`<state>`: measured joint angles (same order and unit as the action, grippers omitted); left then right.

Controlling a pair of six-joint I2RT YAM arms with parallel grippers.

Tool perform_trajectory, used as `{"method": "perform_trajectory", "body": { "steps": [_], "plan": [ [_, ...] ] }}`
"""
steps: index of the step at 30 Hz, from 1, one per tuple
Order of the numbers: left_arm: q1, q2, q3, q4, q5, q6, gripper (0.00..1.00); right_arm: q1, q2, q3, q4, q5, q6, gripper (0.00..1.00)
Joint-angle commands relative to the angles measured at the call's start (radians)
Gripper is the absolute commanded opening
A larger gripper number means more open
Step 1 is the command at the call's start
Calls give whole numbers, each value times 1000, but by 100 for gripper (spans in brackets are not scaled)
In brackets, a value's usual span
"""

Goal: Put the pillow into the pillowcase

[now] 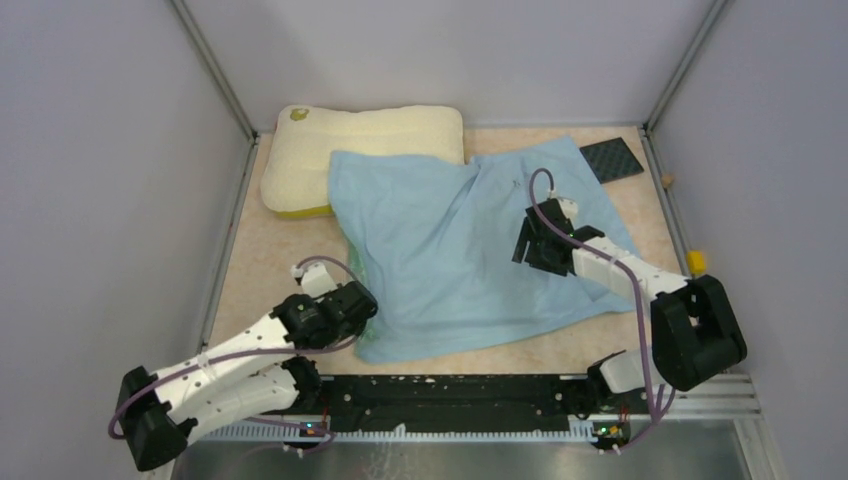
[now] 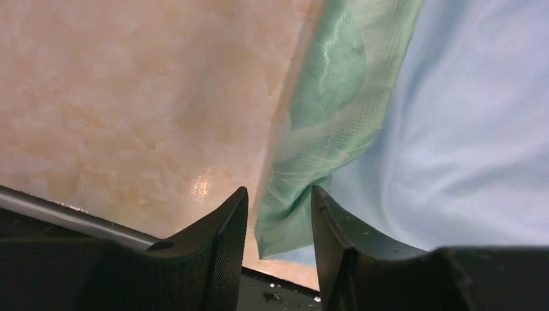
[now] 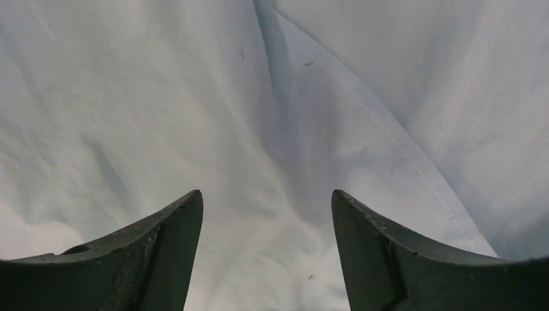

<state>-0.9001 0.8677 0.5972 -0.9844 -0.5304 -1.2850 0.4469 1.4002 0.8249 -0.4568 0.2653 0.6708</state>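
Lower left: left tool (image 2: 278, 194), jaws partly apart, straddles the green reverse corner of the pillowcase (image 1: 450, 250) at its near-left edge. The fabric is not clamped; bare counter (image 1: 270, 260) shows beside one finger. Upper left: pillow (image 1: 370, 140) lies flat at the far wall, its right part under the pillowcase's far-left corner. Centre: pillowcase is spread blue side up, wrinkled. Right of centre: right tool (image 3: 267, 194), jaws wide apart, holds nothing and hovers over the blue fabric.

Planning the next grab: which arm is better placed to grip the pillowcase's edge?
The left gripper, likely: it straddles the pillowcase's green-lined corner; the right gripper hangs open over mid-fabric.
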Motion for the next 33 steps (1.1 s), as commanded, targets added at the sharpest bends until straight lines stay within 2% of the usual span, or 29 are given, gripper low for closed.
{"method": "perform_trajectory", "body": {
  "steps": [1,3,5,7,9,11,15,20,23,26,33],
  "plan": [
    [13,-75,12,-145,-95,-223,48,-7,-15,2,14,16,-31,72],
    [15,-67,62,-205,-137,-273,60,-7,-25,6,11,9,-38,72],
    [15,-52,117,-217,-183,-238,68,-5,-33,13,5,-1,-46,72],
    [16,-27,164,-134,-214,-112,76,-2,-37,18,14,-7,-60,72],
    [24,10,197,-2,-206,77,87,-2,-26,32,16,-9,-75,72],
    [74,90,246,65,-184,216,94,-2,-4,47,13,-12,-86,72],
    [252,263,269,237,-43,440,94,-2,21,67,18,-23,-98,72],
    [337,428,261,437,113,619,95,-2,36,64,37,-35,-107,72],
    [374,532,269,440,141,626,96,-2,55,58,54,-45,-106,72],
    [455,565,223,435,147,609,94,-2,69,53,61,-46,-106,72],
    [685,455,108,401,43,597,87,-17,53,38,60,-39,-113,72]
  ]
}}
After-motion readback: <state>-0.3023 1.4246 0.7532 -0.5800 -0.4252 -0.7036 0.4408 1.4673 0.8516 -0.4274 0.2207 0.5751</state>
